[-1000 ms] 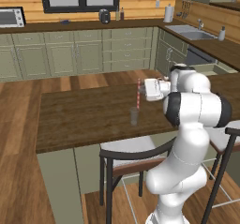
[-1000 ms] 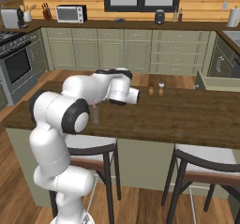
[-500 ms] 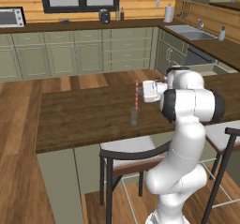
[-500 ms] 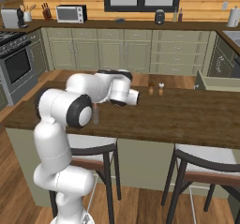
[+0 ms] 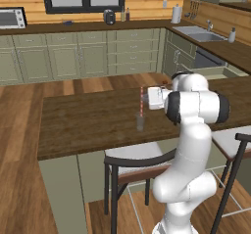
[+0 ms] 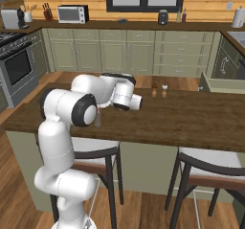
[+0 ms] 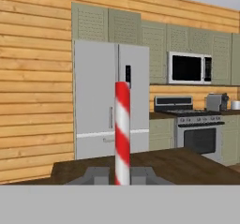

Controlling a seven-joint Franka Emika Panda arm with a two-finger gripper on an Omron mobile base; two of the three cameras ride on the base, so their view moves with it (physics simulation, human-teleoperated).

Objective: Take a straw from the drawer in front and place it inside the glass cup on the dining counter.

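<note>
The red-and-white striped straw [image 5: 142, 101] stands upright in my gripper [image 5: 144, 100], which is shut on it about mid-length. Its lower end hangs at the rim of the small clear glass cup [image 5: 140, 123], which stands on the dark-brown dining counter [image 5: 83, 125]. In the hand view the straw [image 7: 123, 134] rises between my two fingertips [image 7: 96, 175], with the gripper [image 7: 120, 176] shut on it. From the right base view my arm covers only a small part of the cup on the dining counter [image 6: 191, 122]. The sage-green drawer [image 6: 222, 85] stands open beyond the counter's far right.
Two small shakers [image 6: 159, 90] stand on the counter's far edge. Dark-framed stools [image 5: 132, 157] [image 6: 210, 163] sit under the near edge, beside my base. The hand view faces a steel fridge [image 7: 110, 101] and a stove [image 7: 197, 134] across the room.
My hand has carried the straw a little left and down, so it now stands over the cup. The cup and the base have not moved.
</note>
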